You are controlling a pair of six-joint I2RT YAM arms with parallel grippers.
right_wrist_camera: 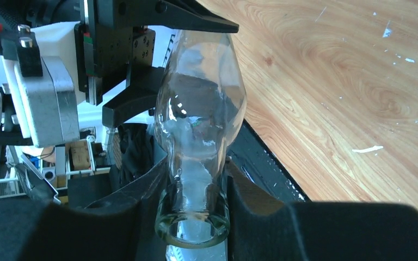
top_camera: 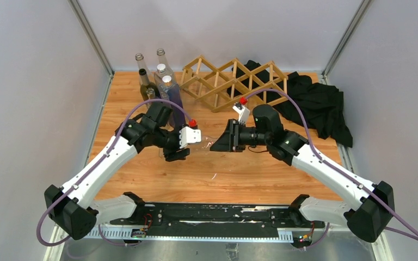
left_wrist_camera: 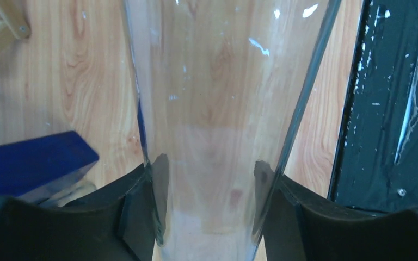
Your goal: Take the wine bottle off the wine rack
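Closest to the overhead camera are my two raised arms, carried by the black rail (top_camera: 212, 215) at the near edge of the wooden table (top_camera: 250, 174). Both arms reach inward and meet mid-table. Between my left gripper (top_camera: 188, 145) and my right gripper (top_camera: 217, 142) lies the wine bottle (top_camera: 204, 141). It is clear glass, on its side and barely visible from above. It is off the wine rack (top_camera: 234, 81), which stands well apart at the far side. A cluster of other bottles (top_camera: 158, 79) stands to the rack's left and a black cloth (top_camera: 315, 103) lies to its right.

From the left wrist, my left fingers (left_wrist_camera: 136, 212) press on both sides of the wide glass body, pinching it. Wood grain shows straight through the glass. A blue object (left_wrist_camera: 32, 160) sits to the left; I cannot tell what it is.

From the right wrist, my right fingers (right_wrist_camera: 141, 201) are clamped on the narrow neck just behind the lip. The left gripper holds the body farther along.

I judge the bottle to be empty, so light, but also rigid, slick and breakable. The neck is probably the safer hold, because the lip stops it sliding. The smooth body could slip.

Only the overhead view shows how far the bottle is from the rack. Only the wrist views show the glass plainly and where my fingers touch it.
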